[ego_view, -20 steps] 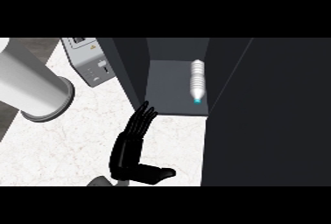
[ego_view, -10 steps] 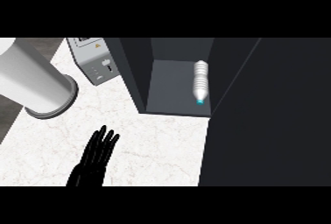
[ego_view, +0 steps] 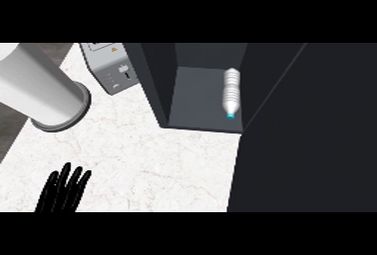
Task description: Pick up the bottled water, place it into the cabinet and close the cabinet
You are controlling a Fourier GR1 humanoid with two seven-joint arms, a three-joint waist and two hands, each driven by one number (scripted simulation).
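Note:
The bottled water [ego_view: 231, 93] is a clear ribbed bottle with a blue cap. It lies on its side on the floor of the dark cabinet [ego_view: 193, 102], along the right side, cap towards the front. A broad dark panel [ego_view: 309, 149], seemingly the cabinet's door, fills the right of the view. My left hand [ego_view: 65, 191] shows at the lower left over the counter, fingers straight and pointing up, holding nothing and far from the cabinet. My right hand does not show.
A large white cylinder [ego_view: 40, 92] stands at the left on the white marble counter [ego_view: 154, 159]. A small grey appliance [ego_view: 110, 69] with controls sits behind it, against the cabinet's left wall.
My left hand has drawn back from near the cabinet's front, down and to the left, until only its fingers show at the lower edge. The bottle has stayed in the cabinet.

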